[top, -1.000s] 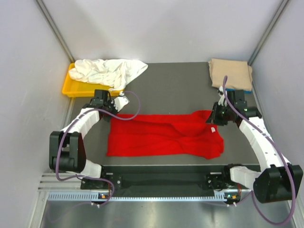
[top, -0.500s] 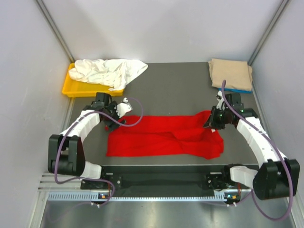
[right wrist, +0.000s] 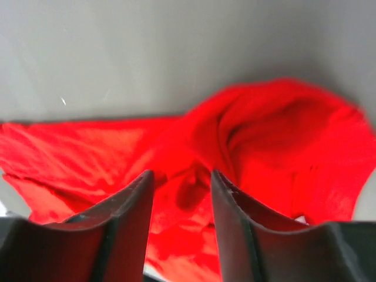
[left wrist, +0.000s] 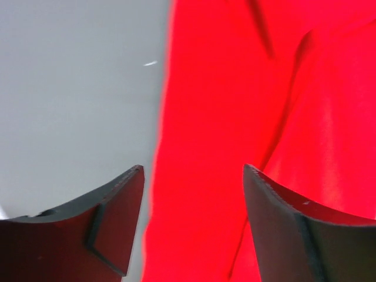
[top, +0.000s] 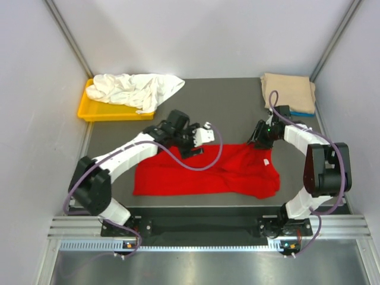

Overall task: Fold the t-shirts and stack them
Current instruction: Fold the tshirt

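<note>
The red t-shirt (top: pixel 208 172) lies folded into a long band across the dark table, its small white neck label (top: pixel 266 161) near the right end. My left gripper (top: pixel 193 142) hovers over the band's far edge near the middle, open; in the left wrist view the red cloth (left wrist: pixel 235 117) lies below its spread fingers (left wrist: pixel 194 176). My right gripper (top: pixel 259 135) sits at the shirt's far right corner, open, with a bunched red fold (right wrist: pixel 194 176) between its fingers. A crumpled white t-shirt (top: pixel 133 89) rests on the tray. The folded tan t-shirt (top: pixel 288 92) lies on the blue one (top: pixel 304 113) at the back right.
A yellow plastic tray (top: pixel 89 111) stands at the back left under the white t-shirt. Grey walls close in the table on the left, right and back. The arms' bases and a metal rail (top: pixel 196 243) run along the near edge.
Both grippers have opened and let go of the red shirt's far edge. The left arm has swung right, from the shirt's left end to its middle. The right gripper shifted slightly back and left.
</note>
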Available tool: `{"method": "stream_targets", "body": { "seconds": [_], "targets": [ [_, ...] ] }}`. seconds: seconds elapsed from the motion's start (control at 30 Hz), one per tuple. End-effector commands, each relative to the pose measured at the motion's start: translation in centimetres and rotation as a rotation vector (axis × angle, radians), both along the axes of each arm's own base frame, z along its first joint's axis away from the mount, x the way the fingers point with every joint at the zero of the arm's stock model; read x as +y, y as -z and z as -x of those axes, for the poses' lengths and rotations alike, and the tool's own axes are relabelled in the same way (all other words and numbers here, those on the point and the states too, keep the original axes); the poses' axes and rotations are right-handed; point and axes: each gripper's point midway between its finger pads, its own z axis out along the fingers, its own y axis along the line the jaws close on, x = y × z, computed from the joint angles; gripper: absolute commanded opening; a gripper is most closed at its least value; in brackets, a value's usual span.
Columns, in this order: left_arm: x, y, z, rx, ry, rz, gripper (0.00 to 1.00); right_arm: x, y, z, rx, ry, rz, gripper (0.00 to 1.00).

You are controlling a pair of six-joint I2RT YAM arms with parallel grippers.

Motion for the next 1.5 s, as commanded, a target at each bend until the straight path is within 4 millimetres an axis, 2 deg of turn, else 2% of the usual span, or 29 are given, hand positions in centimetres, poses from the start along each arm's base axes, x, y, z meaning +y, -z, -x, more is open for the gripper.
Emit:
{"method": "stream_targets", "body": {
  "seconds": [0.0,0.03,0.07,0.1,0.13,0.17,0.2,0.23,0.27,0.3,0.33,0.37,0.4,0.5,0.57,0.6,0.77,0.9,0.97,1.07,1.1,1.17,1.27,1.3,1.37,1.47],
  "targets": [
    [-3.2,1.2,-0.4,0.035,0.003,0.021,0.70,-1.1,-3.0,-4.3,-0.154,0.026,0.019,0.46],
    [-4.0,2.0,-0.3,0.042,0.012,0.013,0.68,-1.6,-3.6,-4.3,-0.154,0.022,0.048,0.47],
    [-6.1,1.7,0.3,0.014,0.053,0.027,0.64,-3.0,-4.1,-4.4,-0.170,0.041,0.117,0.48],
    [-7.2,1.9,0.6,-0.001,0.073,0.021,0.63,-4.0,-4.2,-4.2,-0.179,0.012,0.174,0.49],
    [-8.2,2.8,0.9,-0.008,0.096,-0.003,0.63,-4.6,-4.0,-3.3,-0.152,0.000,0.207,0.47],
    [-10.6,2.4,2.2,-0.024,0.154,0.010,0.62,-4.9,-4.3,-2.8,-0.163,-0.014,0.229,0.42],
    [-11.8,2.5,2.8,-0.032,0.181,0.013,0.62,-4.9,-4.3,-2.2,-0.170,-0.050,0.237,0.31],
    [-12.9,3.4,3.4,-0.023,0.202,0.002,0.62,-4.7,-3.3,-1.0,-0.145,-0.064,0.227,0.28],
    [-14.8,2.8,4.5,-0.038,0.243,0.015,0.63,-4.3,-3.3,-0.4,-0.146,-0.071,0.208,0.25],
    [-15.5,3.2,5.2,-0.026,0.263,0.000,0.63,-4.2,-2.9,0.0,-0.137,-0.076,0.197,0.24],
    [-16.1,4.9,5.8,-0.005,0.281,-0.035,0.64,-3.9,-2.3,0.4,-0.124,-0.082,0.182,0.24],
    [-17.4,5.1,6.9,-0.026,0.318,-0.053,0.64,-3.4,-1.9,0.7,-0.112,-0.096,0.155,0.24],
    [-17.8,6.3,7.4,-0.033,0.335,-0.080,0.64,-3.1,-1.6,0.8,-0.111,-0.102,0.139,0.25],
    [-18.7,8.5,9.0,-0.076,0.406,-0.147,0.65,-2.2,-0.8,0.8,-0.099,-0.117,0.087,0.27],
    [-19.4,8.9,8.4,-0.118,0.400,-0.165,0.65,-1.9,-0.4,0.8,-0.087,-0.122,0.063,0.28],
    [-19.6,9.7,8.1,-0.115,0.389,-0.181,0.65,-1.8,-0.3,0.7,-0.088,-0.121,0.059,0.28],
    [-21.2,9.4,7.1,-0.140,0.379,-0.172,0.65,-1.5,0.3,0.6,-0.073,-0.126,0.043,0.29],
    [-21.0,10.2,6.9,-0.130,0.370,-0.197,0.64,-1.5,1.1,0.3,-0.058,-0.128,0.046,0.30],
    [-20.9,10.0,7.4,-0.110,0.389,-0.195,0.64,-1.6,1.5,0.3,-0.046,-0.128,0.046,0.30],
    [-21.1,8.8,7.8,-0.093,0.406,-0.173,0.64,-2.6,1.8,-0.1,-0.047,-0.098,0.044,0.18],
    [-21.0,8.4,7.9,-0.085,0.409,-0.173,0.64,-2.7,1.8,-0.3,-0.050,-0.095,0.047,0.07],
    [-21.2,7.8,7.2,-0.087,0.390,-0.153,0.64,-3.0,1.8,-0.4,-0.055,-0.082,0.064,0.00],
    [-20.9,8.3,5.5,-0.110,0.352,-0.164,0.64,-3.4,1.4,-0.3,-0.065,-0.075,0.087,0.00],
    [-20.7,9.1,5.2,-0.111,0.346,-0.182,0.64,-3.4,1.4,-0.2,-0.065,-0.079,0.087,0.02],
    [-20.7,9.5,4.6,-0.140,0.336,-0.187,0.68,-3.3,1.1,-0.2,-0.074,-0.085,0.086,0.05],
    [-21.0,9.1,3.7,-0.186,0.317,-0.180,0.69,-3.4,1.0,-0.3,-0.079,-0.088,0.088,0.06]
  ]
}}
